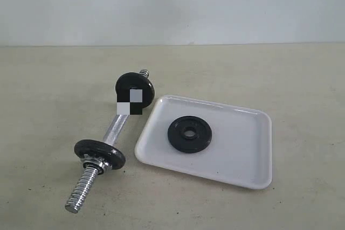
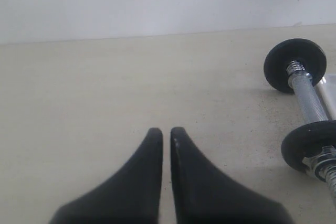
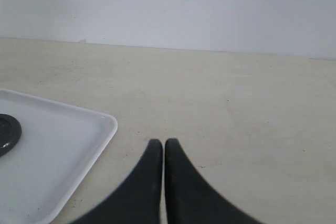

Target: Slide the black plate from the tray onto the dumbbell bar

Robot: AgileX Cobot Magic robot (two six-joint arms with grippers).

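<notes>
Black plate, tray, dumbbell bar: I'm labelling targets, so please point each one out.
black plate (image 1: pixel 201 134), exterior view, face beside the centre hole
tray (image 1: pixel 237 149), exterior view, bare floor right of the plate
dumbbell bar (image 1: pixel 116 128), exterior view, smooth middle of the shaft

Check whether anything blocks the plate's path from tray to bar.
Nothing lies between plate and bar except the low rim of the tray. The bar's near threaded end is bare up to its nut.

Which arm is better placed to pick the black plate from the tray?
Probably right. The right pincer is beside the tray holding the black plate; the left pincer is nearer the dumbbell bar.
</notes>
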